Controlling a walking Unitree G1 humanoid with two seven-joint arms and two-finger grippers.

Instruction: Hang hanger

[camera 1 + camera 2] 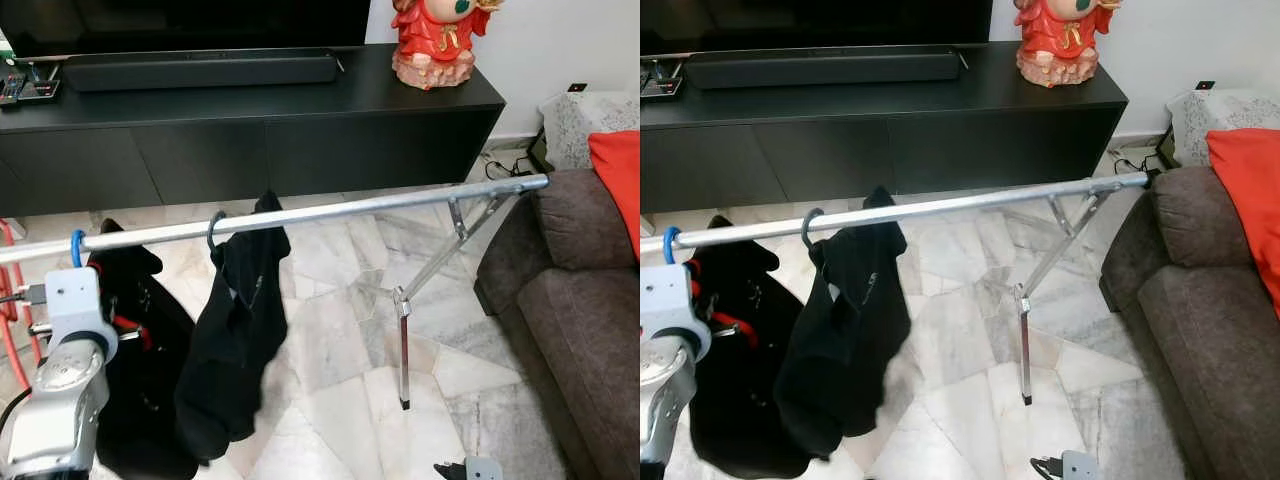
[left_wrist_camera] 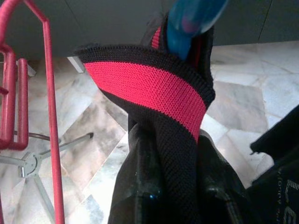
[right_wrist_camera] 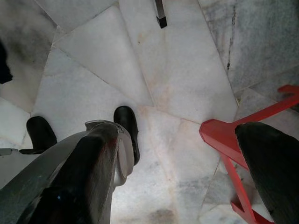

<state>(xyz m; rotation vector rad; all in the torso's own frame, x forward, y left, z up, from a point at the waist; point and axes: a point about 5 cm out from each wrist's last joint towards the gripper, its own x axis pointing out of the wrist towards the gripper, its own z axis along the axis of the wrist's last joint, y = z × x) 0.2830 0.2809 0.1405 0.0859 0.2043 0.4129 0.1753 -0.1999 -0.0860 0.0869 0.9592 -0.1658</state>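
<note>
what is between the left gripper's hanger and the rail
Nothing visible: the blue hanger hook is already over the silver rail, the left gripper below at its black-and-red garment. The second black garment hangs clear alongside.

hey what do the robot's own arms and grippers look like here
The left arm is silver metal with a rounded joint, topped by a pale grey box-shaped wrist block with a thin dark cable beside it. The right gripper has two long, glossy black fingers with rounded tips.

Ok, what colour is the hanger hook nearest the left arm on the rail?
Blue hook, clearest in the left eye view.
</note>
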